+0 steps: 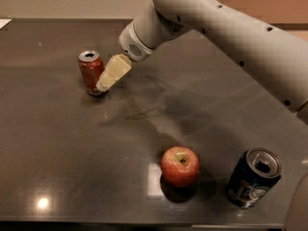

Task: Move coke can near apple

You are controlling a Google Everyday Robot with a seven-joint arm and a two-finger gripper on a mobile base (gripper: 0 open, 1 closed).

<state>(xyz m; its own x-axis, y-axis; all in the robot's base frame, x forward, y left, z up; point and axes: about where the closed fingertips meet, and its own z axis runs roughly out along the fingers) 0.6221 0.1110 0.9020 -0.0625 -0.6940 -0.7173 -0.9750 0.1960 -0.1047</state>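
Note:
The coke can (90,71), red with a silver top, stands upright at the left back of the dark table (57,148). The apple (180,166), red with a yellowish-green patch at its stem, sits at the front, right of the middle. My gripper (104,83) is cream-coloured and hangs from the white arm (216,28) that comes in from the upper right. Its tip is right beside the can's right side, up near the height of the can's upper part. I cannot tell if it touches the can. The can and the apple stand far apart.
A dark blue can (253,177) with an open top stands upright at the front right, next to the apple. The table's front edge runs along the bottom of the view. A tan wall lies behind the table.

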